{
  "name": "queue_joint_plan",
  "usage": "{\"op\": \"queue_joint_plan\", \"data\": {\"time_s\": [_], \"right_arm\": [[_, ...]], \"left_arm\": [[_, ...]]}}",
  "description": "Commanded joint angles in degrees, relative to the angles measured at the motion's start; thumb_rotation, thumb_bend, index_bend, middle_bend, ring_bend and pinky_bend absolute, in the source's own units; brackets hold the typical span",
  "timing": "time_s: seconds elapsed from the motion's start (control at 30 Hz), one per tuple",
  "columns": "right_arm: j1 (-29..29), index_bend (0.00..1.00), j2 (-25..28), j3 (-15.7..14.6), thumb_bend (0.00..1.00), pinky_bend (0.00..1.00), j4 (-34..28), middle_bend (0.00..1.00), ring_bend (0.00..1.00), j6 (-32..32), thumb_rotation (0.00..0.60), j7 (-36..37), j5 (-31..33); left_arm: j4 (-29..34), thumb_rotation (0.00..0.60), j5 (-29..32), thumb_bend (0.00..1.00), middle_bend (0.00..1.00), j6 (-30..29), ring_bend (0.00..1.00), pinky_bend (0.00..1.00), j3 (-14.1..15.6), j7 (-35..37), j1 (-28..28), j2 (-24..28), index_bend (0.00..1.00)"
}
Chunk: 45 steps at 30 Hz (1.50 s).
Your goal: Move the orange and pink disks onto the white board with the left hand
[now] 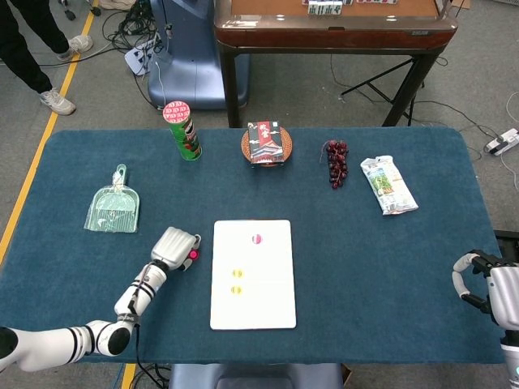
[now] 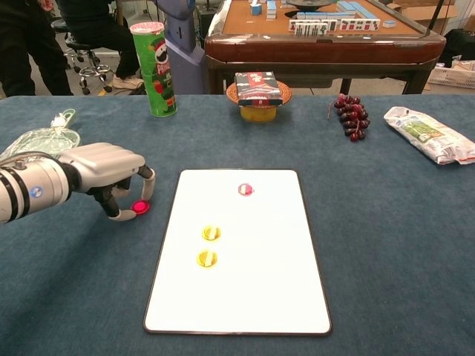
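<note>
Three disks already sit on the white board [image 2: 245, 297], which lies at the centre bottom of the chest view: a pink and white disk [image 2: 246, 190] near its top edge, and two orange disks [image 2: 211, 233] [image 2: 207, 258] close together lower down on its left half. One more, a bright pink disk [image 2: 140, 207], is off the board on the blue table [image 2: 386, 245], just left of the board's upper left corner. Your left hand [image 2: 111, 174] is arched over it at the left middle of the frame, fingers curled down around the disk with the fingertips [image 2: 148, 185] at or touching it; whether they actually pinch it, you cannot tell from either view. Your right hand [image 1: 486, 284] shows only at the lower right edge of the head view, fingers curled inward and holding nothing. Along the top of the table stand a green chip can [image 2: 154, 68], a small basket with a box [image 2: 257, 93], grapes [image 2: 349, 115], a snack bag [image 2: 430, 133], and a green dustpan [image 1: 113, 209] at the left.
</note>
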State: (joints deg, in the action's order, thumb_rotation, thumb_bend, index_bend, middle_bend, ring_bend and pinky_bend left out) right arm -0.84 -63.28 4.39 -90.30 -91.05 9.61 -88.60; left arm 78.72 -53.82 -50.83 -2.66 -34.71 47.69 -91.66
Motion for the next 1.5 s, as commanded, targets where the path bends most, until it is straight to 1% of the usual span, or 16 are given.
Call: {"op": "queue_joint_plan", "data": {"time_s": [0.03,0.27,0.47,0.6,0.7,0.9,1.1,1.3,1.5], "right_arm": [[0.0,0.57,0.0,0.0,0.39,0.56,0.0,0.49,0.54,-0.1,0.600,0.1,0.0],[0.0,0.57,0.1,0.0,0.39,0.56,0.0,0.49,0.54,-0.1,0.600,0.1,0.0],[0.1,0.57,0.2,0.1,0.39,0.56,0.0,0.49,0.54,-0.3,0.600,0.3,0.0],[0.2,0.57,0.3,0.1,0.39,0.56,0.1,0.49,0.54,-0.4,0.600,0.6,0.0],[0.3,0.57,0.4,0.1,0.39,0.56,0.1,0.49,0.54,-0.6,0.600,0.9,0.0],[0.7,0.57,0.8,0.3,0.40,0.56,0.3,0.48,0.54,-1.3,0.600,2.2,0.2],[1.0,0.57,1.2,0.6,0.39,0.56,0.6,0.49,0.54,-1.8,0.600,3.6,0.4],[1.3,0.57,1.5,0.6,0.39,0.56,0.8,0.49,0.54,-2.2,0.600,4.6,0.5],[1.3,0.57,1.4,0.6,0.39,0.56,0.8,0.49,0.54,-2.0,0.600,4.5,0.3]], "left_arm": [[0.5,0.600,0.1,0.34,1.00,-0.1,1.00,1.00,-0.3,-0.1,0.1,0.2,0.58],[3.6,0.600,0.2,0.34,1.00,-1.4,1.00,1.00,-2.6,-1.7,1.6,1.0,0.58],[7.3,0.600,1.2,0.34,1.00,-1.5,1.00,1.00,-4.6,-4.2,4.1,1.3,0.58],[9.6,0.600,2.6,0.34,1.00,-1.0,1.00,1.00,-6.1,-5.2,6.0,0.6,0.58],[10.5,0.600,3.4,0.34,1.00,-0.6,1.00,1.00,-6.5,-7.2,8.0,-0.5,0.59],[10.2,0.600,5.0,0.34,1.00,-0.1,1.00,1.00,-7.3,-9.7,11.5,-3.7,0.58],[8.5,0.600,6.3,0.34,1.00,0.5,1.00,1.00,-7.3,-11.6,14.4,-6.7,0.58],[5.3,0.600,7.3,0.34,1.00,0.9,1.00,1.00,-6.7,-12.1,16.2,-9.2,0.58],[3.1,0.600,7.6,0.34,1.00,0.4,1.00,1.00,-6.7,-11.8,16.8,-9.9,0.58]]}}
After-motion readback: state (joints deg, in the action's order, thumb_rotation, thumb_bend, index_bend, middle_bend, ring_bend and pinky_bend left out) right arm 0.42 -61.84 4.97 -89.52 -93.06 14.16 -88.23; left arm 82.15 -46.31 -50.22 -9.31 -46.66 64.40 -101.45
